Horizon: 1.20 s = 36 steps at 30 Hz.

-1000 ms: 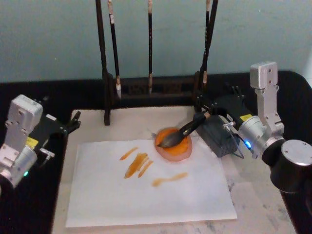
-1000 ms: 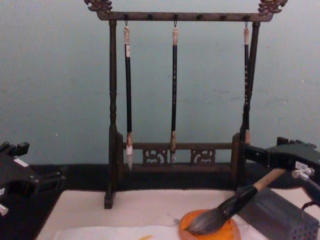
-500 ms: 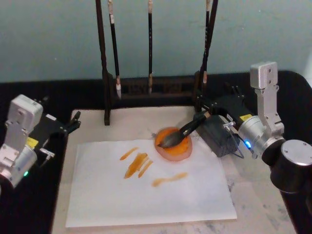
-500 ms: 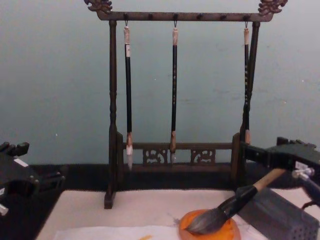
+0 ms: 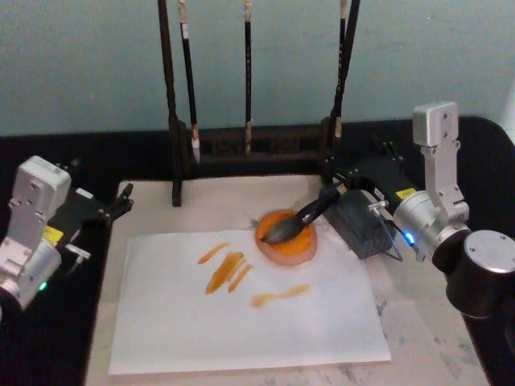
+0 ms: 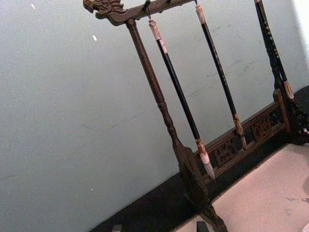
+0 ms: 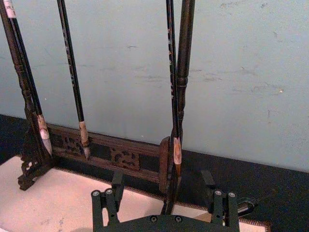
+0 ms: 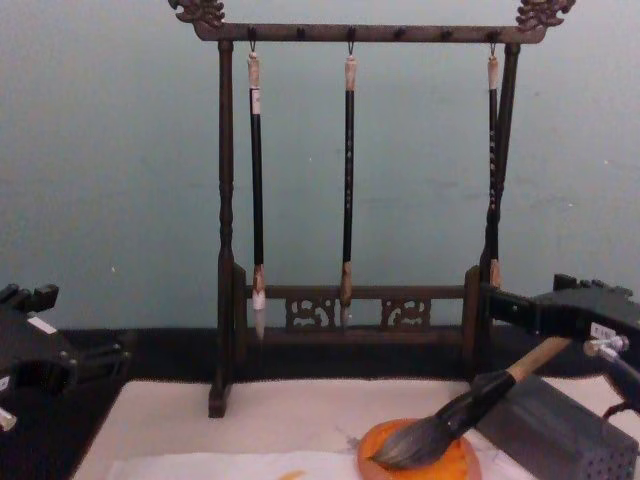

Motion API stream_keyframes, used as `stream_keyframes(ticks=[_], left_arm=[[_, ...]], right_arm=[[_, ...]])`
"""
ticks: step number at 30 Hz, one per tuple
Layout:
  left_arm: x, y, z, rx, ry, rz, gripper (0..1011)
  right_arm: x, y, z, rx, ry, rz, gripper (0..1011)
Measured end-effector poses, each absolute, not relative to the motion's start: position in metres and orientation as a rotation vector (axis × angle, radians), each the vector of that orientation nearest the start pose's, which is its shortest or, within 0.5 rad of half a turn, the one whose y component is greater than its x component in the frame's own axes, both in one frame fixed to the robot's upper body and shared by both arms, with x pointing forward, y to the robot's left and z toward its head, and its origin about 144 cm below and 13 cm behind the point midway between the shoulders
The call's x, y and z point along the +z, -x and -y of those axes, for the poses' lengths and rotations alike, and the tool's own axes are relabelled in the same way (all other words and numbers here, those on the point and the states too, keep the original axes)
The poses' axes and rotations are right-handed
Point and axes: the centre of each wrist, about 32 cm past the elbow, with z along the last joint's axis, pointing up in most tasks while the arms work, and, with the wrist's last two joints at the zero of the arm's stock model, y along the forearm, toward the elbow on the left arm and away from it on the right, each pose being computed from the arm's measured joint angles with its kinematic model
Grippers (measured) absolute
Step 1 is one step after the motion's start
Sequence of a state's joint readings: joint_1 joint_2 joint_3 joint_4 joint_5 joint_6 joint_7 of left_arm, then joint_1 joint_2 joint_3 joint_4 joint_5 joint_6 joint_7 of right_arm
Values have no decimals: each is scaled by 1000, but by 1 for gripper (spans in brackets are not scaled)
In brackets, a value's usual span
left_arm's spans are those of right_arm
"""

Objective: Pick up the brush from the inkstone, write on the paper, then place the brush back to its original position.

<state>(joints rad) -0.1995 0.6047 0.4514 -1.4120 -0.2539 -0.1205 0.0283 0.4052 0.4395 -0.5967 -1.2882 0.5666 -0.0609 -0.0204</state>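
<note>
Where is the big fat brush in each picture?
Head view: the brush lies right of middle, bristles on the orange inkstone, shaft slanting up toward the right gripper.
Chest view: the brush is at bottom right, bristles on the inkstone.
Left wrist view: not in it.
Right wrist view: not in it.
Shared landmark: the wooden brush rack.

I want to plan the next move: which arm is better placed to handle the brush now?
The right. Its claw is at the shaft of the brush, whose bristles rest on the inkstone. The left claw sits beyond the paper.
</note>
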Motion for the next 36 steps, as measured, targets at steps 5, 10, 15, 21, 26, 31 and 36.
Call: stream_keyframes(ticks=[5,10,15,21,26,31,36], left_arm=[[1140,-489,-310,1248,-305,285,1001],[1140,-489,-310,1248,-305,285,1001],[1140,-489,-310,1248,-305,285,1001],[1140,-489,-310,1248,-304,285,1001],[1140,-489,-310,1248,-304,285,1001],[1140,-489,-310,1248,-304,285,1001],[1140,-489,-310,1248,-304,285,1001]], right_arm=[[1153,-537,233,-1207,70,-27,1000],[1153,-537,233,-1207,70,-27,1000],[1153,-537,233,-1207,70,-27,1000],[1153,-537,233,-1207,70,-27,1000],[1153,-537,233,-1207,70,-27,1000],[1153,-537,233,-1207,70,-27,1000],[1153,-537,233,-1207,70,-27,1000]])
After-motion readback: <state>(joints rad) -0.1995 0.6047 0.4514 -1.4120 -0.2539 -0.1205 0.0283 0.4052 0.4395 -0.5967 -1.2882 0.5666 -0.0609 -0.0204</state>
